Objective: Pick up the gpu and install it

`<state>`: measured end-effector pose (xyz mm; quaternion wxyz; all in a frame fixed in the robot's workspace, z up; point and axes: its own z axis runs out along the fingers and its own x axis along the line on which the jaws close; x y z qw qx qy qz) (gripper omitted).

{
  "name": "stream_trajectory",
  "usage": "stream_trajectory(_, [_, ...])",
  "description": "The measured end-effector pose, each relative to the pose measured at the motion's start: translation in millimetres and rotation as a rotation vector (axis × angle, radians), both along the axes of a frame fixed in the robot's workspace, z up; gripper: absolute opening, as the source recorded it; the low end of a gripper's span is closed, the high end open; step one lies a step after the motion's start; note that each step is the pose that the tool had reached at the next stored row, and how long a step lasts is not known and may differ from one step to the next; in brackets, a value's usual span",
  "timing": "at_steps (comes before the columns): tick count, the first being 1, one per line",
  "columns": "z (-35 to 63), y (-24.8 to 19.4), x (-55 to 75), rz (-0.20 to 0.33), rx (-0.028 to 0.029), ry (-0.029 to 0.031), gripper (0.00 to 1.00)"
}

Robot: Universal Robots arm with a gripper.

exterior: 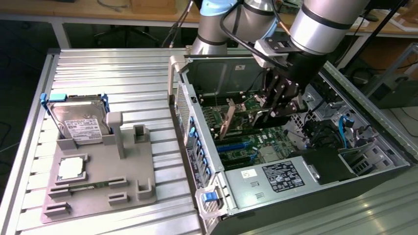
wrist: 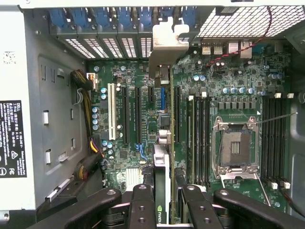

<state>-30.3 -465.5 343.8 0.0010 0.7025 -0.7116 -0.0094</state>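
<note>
While the arm reaches into the open computer case [exterior: 219, 73], the pincer [wrist: 164, 212] is clamped on the gpu [wrist: 162, 171], holding it on edge over the motherboard [wrist: 128, 119]. Its silver bracket [wrist: 167, 40] sits near the rear slots (the hard drive [exterior: 78, 122] stands well apart, out on the table [exterior: 117, 73]).

A robotics lab: a robot arm [exterior: 326, 24] is reaching into an opened computer case [exterior: 225, 73], and wooden workbenches [exterior: 78, 12] are lining the back.
</note>
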Motion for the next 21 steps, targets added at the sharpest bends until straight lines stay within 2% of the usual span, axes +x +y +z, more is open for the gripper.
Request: stream_trajectory(21, [-5.7,0.0,0.0,0.0,0.0,0.0,0.27])
